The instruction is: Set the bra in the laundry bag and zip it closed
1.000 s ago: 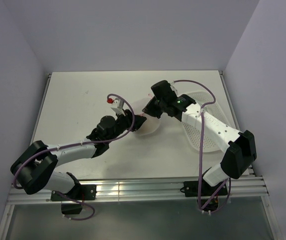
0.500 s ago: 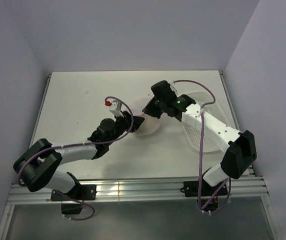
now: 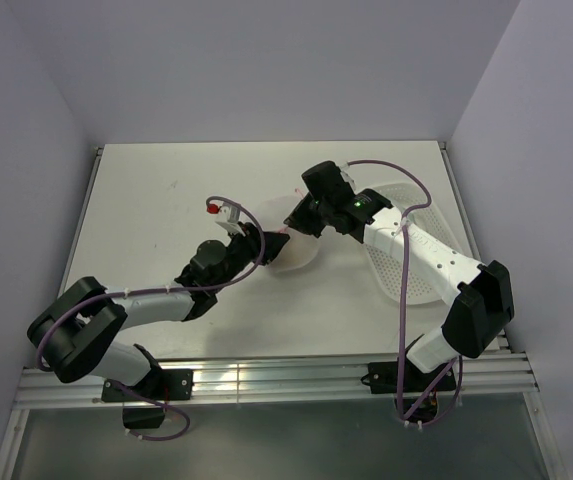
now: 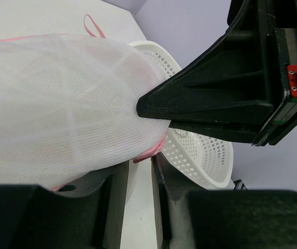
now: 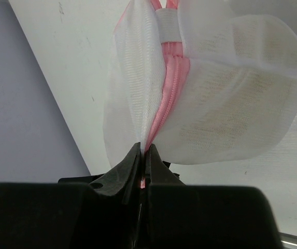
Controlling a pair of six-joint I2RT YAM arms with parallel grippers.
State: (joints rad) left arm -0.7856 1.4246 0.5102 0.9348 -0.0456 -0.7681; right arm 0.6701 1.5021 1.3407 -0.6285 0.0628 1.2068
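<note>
Bra [image 5: 231, 104] judged already inside laundry bag [image 5: 127, 88]: faint mustard tint through mesh, just beyond my right gripper [image 5: 144, 151]. Right gripper pinched tight on pink zipper [image 5: 171, 83] edge. My left gripper [image 4: 132, 140] is still part open at bag's pink zipper end opposite. Zipper looks joined ahead of right fingertips; remainder hidden. Zip check left.

A white table [image 3: 166, 200] fills the middle of the top view, between lilac walls [image 3: 266, 70]. A white perforated basket [image 3: 384, 272] lies on its right side; the left wrist view shows it at lower right [image 4: 200, 155]. A metal rail [image 3: 286, 380] runs along the table's bottom edge.
</note>
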